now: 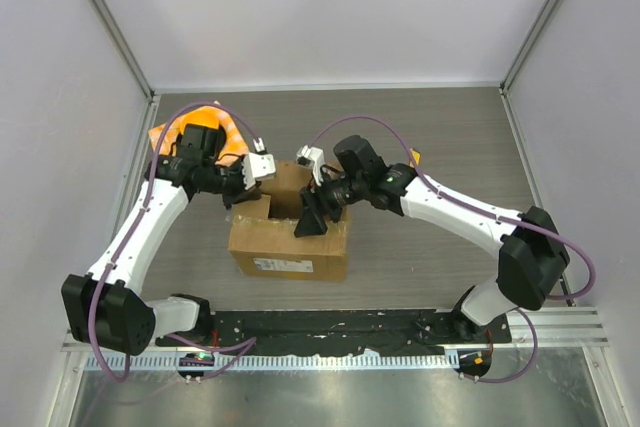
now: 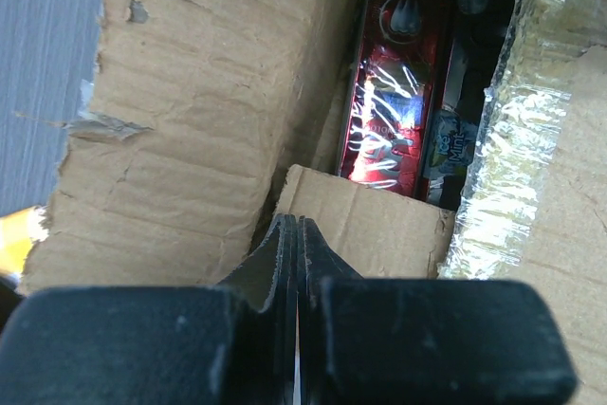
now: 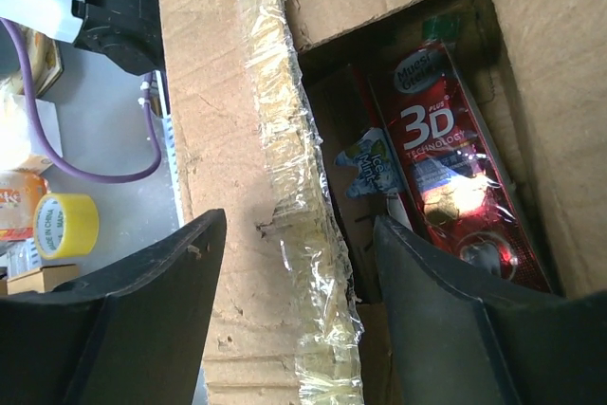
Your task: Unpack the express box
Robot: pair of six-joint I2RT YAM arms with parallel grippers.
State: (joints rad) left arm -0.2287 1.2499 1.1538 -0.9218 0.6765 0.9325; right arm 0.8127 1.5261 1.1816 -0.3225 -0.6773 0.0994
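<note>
While the express box point(image 1: 288, 245) sits open on the table point(image 1: 440, 127), midway along and closer to the near edge, its white label point(image 1: 283, 265) facing the arm bases, we see both arms bent over its top. The left gripper point(image 2: 299, 227) has its jaws pressed together on nothing, tips just beside a small inner flap point(image 2: 365, 211). The right gripper point(image 3: 299, 225) stands wide, fingers either side of a taped flap point(image 3: 275, 139) without pinching it. Inside lie a red foil pack point(image 3: 446, 168) and a small mint packet point(image 3: 365, 163). An orange checkered cloth point(image 1: 163, 137) rests at the far left corner.
</note>
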